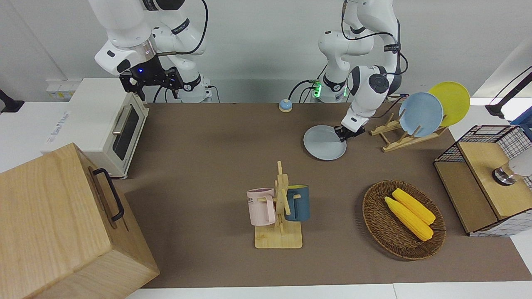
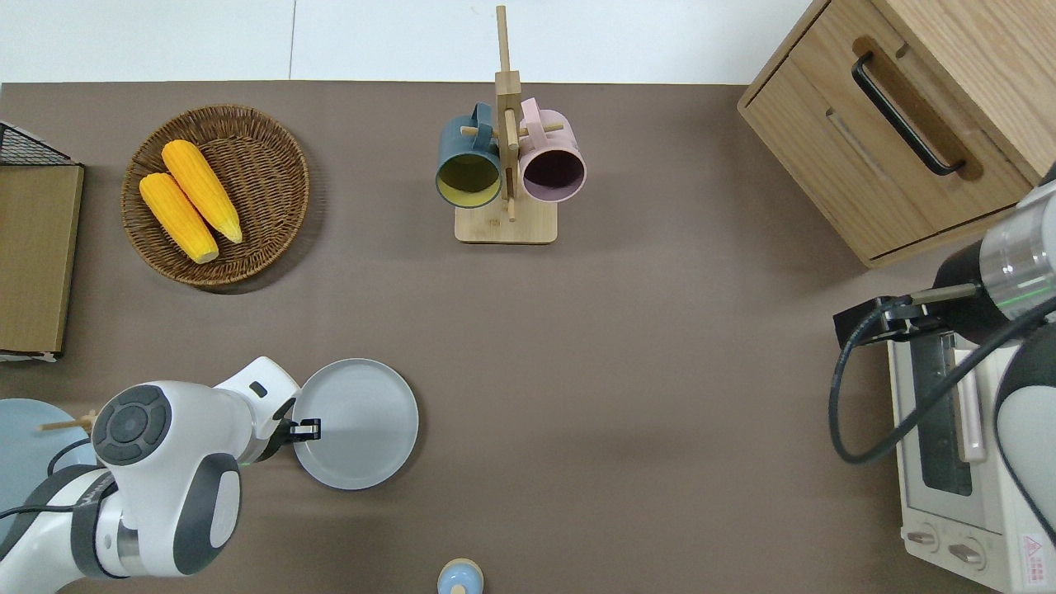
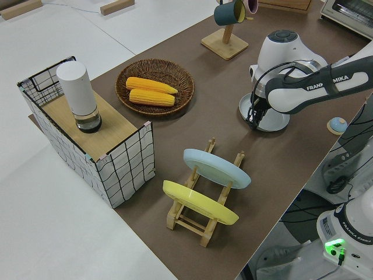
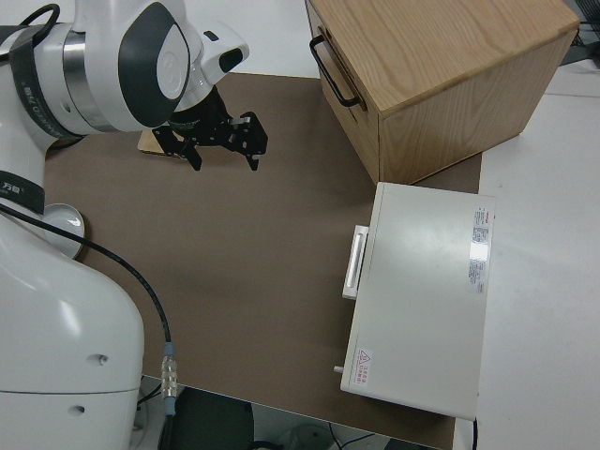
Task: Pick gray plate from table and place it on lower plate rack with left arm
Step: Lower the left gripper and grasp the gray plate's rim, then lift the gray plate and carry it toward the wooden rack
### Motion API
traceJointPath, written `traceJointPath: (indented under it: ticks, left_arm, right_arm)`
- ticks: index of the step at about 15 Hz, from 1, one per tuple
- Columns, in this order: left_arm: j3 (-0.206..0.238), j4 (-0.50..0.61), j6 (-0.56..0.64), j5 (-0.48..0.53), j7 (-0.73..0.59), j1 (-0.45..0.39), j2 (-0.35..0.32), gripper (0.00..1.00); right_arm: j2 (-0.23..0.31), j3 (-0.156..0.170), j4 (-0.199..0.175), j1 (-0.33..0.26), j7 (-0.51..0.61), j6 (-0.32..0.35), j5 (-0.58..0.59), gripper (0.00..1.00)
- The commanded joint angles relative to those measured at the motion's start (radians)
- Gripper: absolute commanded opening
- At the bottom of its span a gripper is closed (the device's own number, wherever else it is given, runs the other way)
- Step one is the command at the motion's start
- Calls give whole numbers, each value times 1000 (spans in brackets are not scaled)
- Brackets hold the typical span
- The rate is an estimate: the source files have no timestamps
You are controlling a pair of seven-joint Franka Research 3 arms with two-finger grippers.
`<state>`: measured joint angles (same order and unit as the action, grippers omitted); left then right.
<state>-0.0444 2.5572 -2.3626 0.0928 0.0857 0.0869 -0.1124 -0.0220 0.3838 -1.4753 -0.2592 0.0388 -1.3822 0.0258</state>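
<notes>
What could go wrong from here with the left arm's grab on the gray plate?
The left gripper sits at the very rim of the gray plate, which lies flat on the table, so the hold may be shallow and slip on lifting. The rack already holds a blue plate and a yellow plate, which a swing might knock.

Pale gray plate (image 2: 359, 423), brown table (image 2: 627, 346), yellow corn (image 2: 188, 200), dark wicker basket (image 2: 264, 157)

On your brown table (image 2: 660, 346) lie the gray plate (image 2: 363, 425), a corn basket (image 2: 247, 239), the mug stand (image 2: 505, 227), the plate rack (image 1: 395, 139), a toaster oven (image 1: 99, 124) and a wooden cabinet (image 1: 62, 224).
</notes>
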Motion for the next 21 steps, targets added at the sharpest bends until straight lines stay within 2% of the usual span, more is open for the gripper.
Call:
traceJointPath:
  ticks: [1, 6, 15, 19, 21]
  left_arm:
    - [6, -23, 14, 1, 2, 5, 0, 0]
    - [18, -162, 201, 1, -9, -6, -4, 0]
    - [21, -480, 586, -2, 11, -10, -15, 0]
    - [23, -592, 707, -8, 32, -13, -13, 0]
    - [23, -614, 735, -11, 32, -13, -12, 0]
  right_arm:
    - [2, 21, 7, -23, 12, 11, 6, 983]
    - [2, 21, 6, -23, 12, 11, 6, 983]
    - [2, 21, 7, -23, 12, 11, 6, 983]
    - [2, 21, 7, -23, 12, 11, 6, 983]
    - [2, 20, 7, -23, 12, 12, 6, 983]
